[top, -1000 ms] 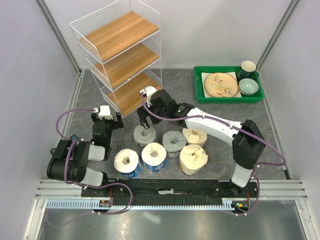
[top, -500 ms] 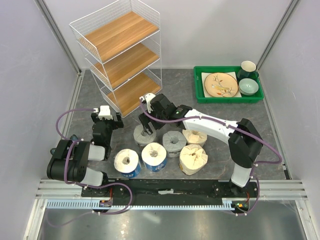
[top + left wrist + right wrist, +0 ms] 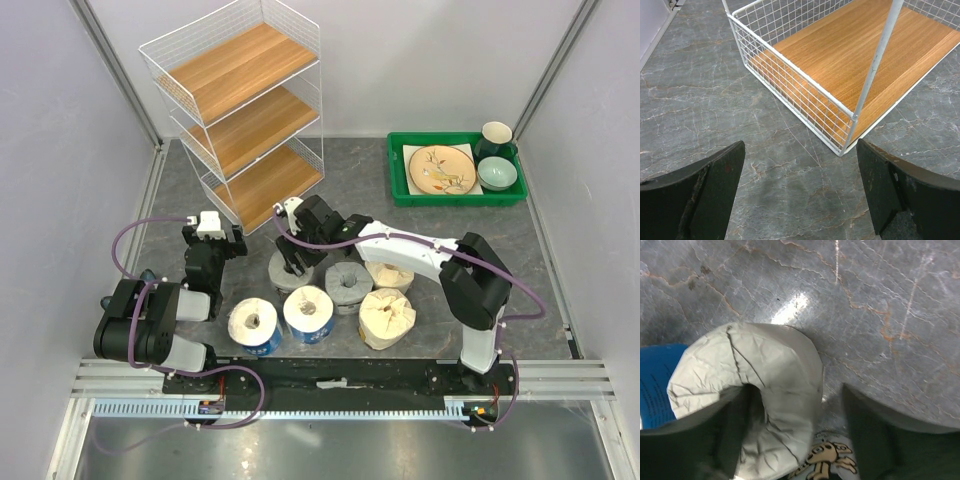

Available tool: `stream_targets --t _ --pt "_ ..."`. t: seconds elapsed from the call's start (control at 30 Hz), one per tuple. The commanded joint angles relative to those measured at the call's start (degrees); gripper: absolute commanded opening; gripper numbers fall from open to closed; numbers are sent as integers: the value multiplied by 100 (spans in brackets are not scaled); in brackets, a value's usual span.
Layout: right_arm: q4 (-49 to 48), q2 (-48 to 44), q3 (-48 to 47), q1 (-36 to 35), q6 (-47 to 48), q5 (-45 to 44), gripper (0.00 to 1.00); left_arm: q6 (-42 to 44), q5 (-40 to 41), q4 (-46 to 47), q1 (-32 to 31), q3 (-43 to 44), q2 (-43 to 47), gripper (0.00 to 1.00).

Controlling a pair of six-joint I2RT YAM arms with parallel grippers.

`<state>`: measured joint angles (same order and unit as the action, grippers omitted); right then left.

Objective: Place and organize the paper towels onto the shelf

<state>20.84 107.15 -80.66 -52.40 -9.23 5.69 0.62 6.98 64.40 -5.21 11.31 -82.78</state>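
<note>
Your right gripper [image 3: 290, 261], wide, straddles the wall of the grey roll [image 3: 782, 365] beneath it; left gripper [image 3: 800, 147] also wide, shelf [image 3: 850, 65] just ahead.

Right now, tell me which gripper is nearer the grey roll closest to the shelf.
Right. The right gripper is on that grey roll, straddling its wall; the left gripper sits off to its left, facing the shelf.

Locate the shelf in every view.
Top external: shelf stands at the upper left.
Left wrist: the shelf's bottom tier fills the upper right.
Right wrist: not in it.
Shared landmark: the grey marbled table, seen in all three.
</note>
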Motion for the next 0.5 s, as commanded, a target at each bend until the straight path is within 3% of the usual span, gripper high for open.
stream_targets --t 0.0,0.03,0.13,0.27,0.47 --pt "-1 244 -239 -42 -17 81 70 -9 40 257 12 91 8 99" --pt "-10 262 -318 -33 -52 20 65 -1 40 257 12 91 8 100" --pt "-18 227 -380 -42 -122 -147 32 -10 40 257 12 82 17 100" --pt "-212 -158 -318 -33 -280 -506 22 -10 40 257 12 82 17 100" --pt "-510 -747 -547 125 -543 -1140 20 -9 40 266 12 90 17 100"
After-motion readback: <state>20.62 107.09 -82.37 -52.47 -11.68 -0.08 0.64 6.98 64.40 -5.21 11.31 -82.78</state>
